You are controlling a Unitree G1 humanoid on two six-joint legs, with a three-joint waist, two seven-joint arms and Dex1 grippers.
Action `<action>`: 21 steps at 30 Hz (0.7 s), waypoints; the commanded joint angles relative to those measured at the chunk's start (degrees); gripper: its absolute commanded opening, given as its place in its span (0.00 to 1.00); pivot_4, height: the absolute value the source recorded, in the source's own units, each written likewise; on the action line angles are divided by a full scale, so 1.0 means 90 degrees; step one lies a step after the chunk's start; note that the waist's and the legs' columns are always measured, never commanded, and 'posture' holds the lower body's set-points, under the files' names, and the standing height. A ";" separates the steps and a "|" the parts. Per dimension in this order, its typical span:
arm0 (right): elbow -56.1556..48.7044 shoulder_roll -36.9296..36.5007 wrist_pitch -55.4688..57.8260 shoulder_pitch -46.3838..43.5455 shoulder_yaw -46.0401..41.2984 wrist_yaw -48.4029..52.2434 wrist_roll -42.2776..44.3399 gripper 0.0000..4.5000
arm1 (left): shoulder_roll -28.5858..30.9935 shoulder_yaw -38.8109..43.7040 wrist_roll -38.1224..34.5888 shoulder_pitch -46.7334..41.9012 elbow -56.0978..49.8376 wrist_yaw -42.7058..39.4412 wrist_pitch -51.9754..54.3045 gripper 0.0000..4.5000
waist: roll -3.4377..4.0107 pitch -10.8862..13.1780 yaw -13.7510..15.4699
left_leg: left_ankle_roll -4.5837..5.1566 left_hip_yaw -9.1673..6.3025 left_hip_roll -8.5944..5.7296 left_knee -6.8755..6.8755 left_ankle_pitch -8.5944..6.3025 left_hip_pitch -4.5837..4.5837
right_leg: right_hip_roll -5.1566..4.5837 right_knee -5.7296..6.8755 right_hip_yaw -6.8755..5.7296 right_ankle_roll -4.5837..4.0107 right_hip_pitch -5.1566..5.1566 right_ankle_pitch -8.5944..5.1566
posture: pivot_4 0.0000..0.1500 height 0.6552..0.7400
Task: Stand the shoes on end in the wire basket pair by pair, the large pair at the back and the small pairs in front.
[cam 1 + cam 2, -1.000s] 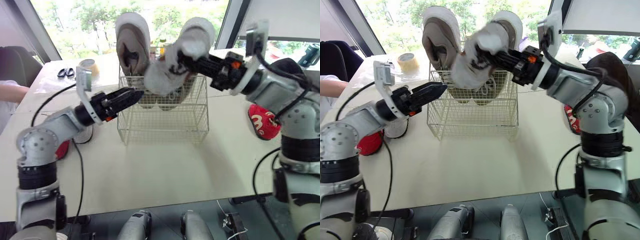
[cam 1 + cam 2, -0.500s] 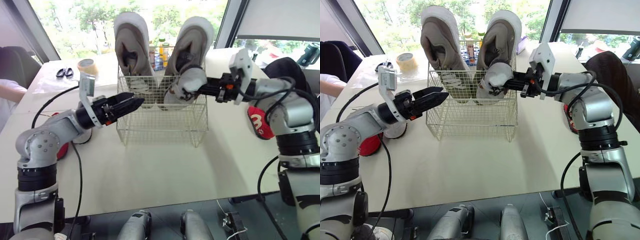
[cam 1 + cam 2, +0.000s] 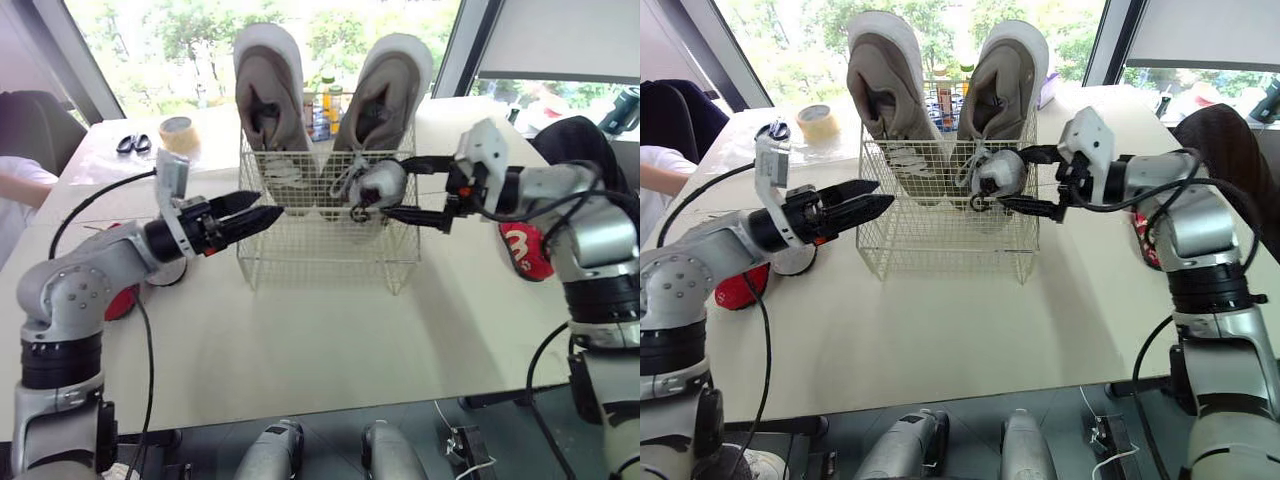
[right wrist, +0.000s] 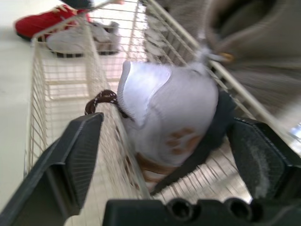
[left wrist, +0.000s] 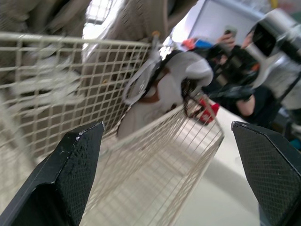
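Two large beige shoes stand on end at the back of the wire basket. A small white shoe with a brown lace sits in the basket's front right part, its rounded end rising just above the rim. My right gripper is open, one finger on each side of that shoe; in the right wrist view the white shoe lies between the spread fingers. My left gripper is open and holds nothing, at the basket's front left corner.
A red shoe lies on the table to the right of the basket. A red shoe and a white shoe lie behind my left arm. A tape roll, scissors and a person's sleeve are at far left.
My right gripper brought the small white shoe down from above the basket into its front right part, then opened. The left gripper stayed by the basket's left corner.
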 commanded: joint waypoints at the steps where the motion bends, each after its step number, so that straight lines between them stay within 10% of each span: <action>1: -0.0673 -0.0438 0.0276 -0.0015 -0.0702 -0.0140 0.0240 0.99 | 0.0288 0.0490 0.0035 0.0165 -0.0294 0.0168 -0.0065 1.00 | 0.0000 0.0000 -0.0008 | 0.0000 0.0000 0.0000 -0.0002 0.0000 0.0000 | 0.0000 0.0000 0.0001 0.0000 -0.0002 0.0000 | 1.00 1.00; 10: -0.2016 -0.0743 0.1638 -0.0520 -0.1248 -0.0157 0.1560 0.99 | 0.0273 0.0191 0.2322 -0.0423 0.0867 0.2466 -0.0352 1.00 | 0.0000 0.0000 0.0007 | 0.0025 -0.0002 0.0002 -0.0001 -0.0014 -0.0001 | 0.0001 0.0001 -0.0001 -0.0006 -0.0001 0.0004 | 1.00 1.00; 21: -0.2262 -0.0727 0.1851 -0.0613 -0.1166 -0.0288 0.1870 0.99 | -0.0085 0.0212 0.3136 -0.0555 0.1563 0.3379 0.0698 1.00 | -0.0002 -0.0001 0.0012 | 0.0019 -0.0002 0.0000 0.0006 -0.0011 -0.0009 | -0.0001 0.0009 -0.0004 -0.0005 -0.0007 0.0005 | 1.00 1.00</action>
